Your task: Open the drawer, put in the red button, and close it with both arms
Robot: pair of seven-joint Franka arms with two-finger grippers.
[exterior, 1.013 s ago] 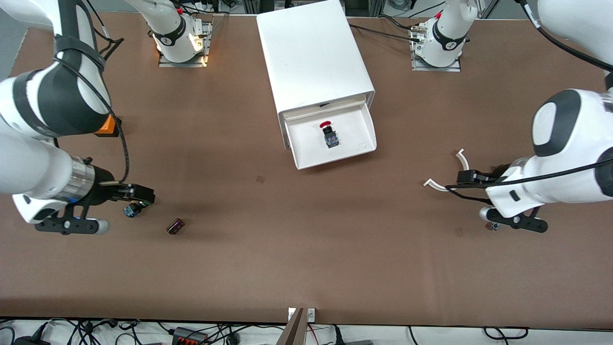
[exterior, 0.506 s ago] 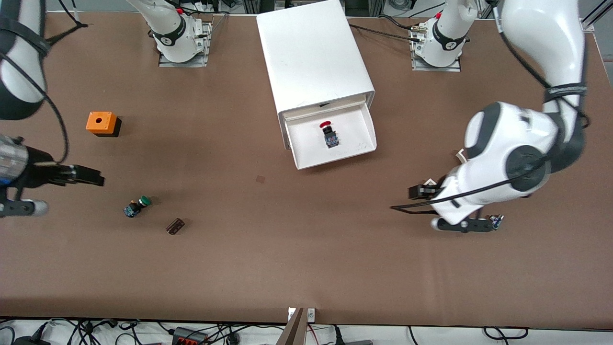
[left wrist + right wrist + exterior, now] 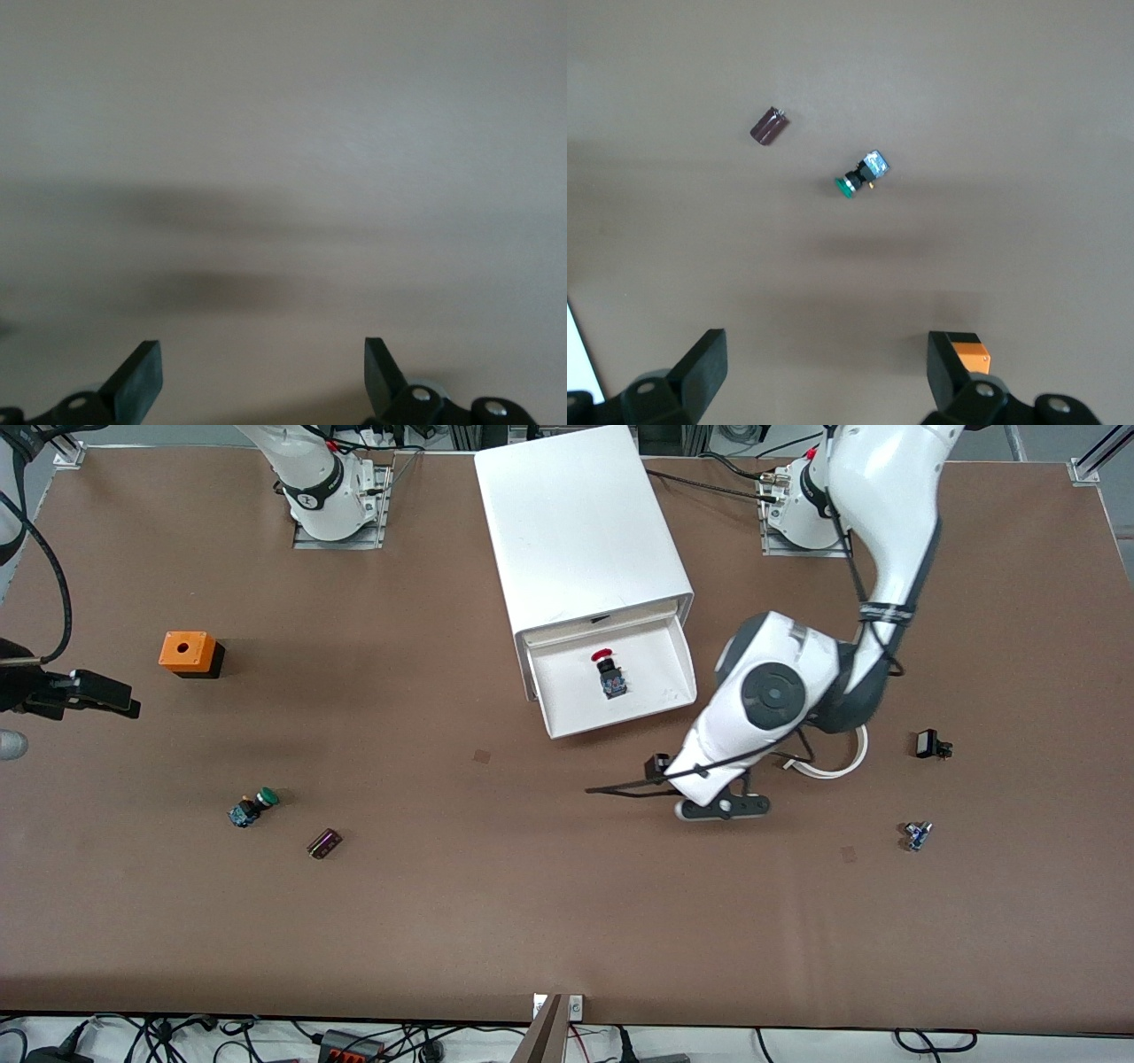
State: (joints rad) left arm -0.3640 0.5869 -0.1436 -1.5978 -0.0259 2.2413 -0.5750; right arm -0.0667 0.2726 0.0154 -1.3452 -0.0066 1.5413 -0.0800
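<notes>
The red button (image 3: pixel 607 672) lies in the open drawer (image 3: pixel 620 721) of the white cabinet (image 3: pixel 576 522). My left gripper (image 3: pixel 657 767) is open and empty over bare table just in front of the drawer's corner toward the left arm's end. In the left wrist view the left gripper (image 3: pixel 263 365) shows only blank table between its fingers. My right gripper (image 3: pixel 104 693) is open and empty over the table's right-arm end, beside the orange box (image 3: pixel 186 653). In the right wrist view the right gripper (image 3: pixel 828 356) holds nothing.
A green-capped button (image 3: pixel 252 808) and a brown cylinder (image 3: pixel 324 843) lie at the right arm's end; both show in the right wrist view (image 3: pixel 859 175) (image 3: pixel 769 126), as does the orange box (image 3: pixel 967 351). A white curved piece (image 3: pixel 837 766), a black part (image 3: pixel 928 744) and a small blue part (image 3: pixel 917 834) lie at the left arm's end.
The left arm has swung from its end of the table in to the drawer's front. The right arm has drawn back from the green button toward the table's edge.
</notes>
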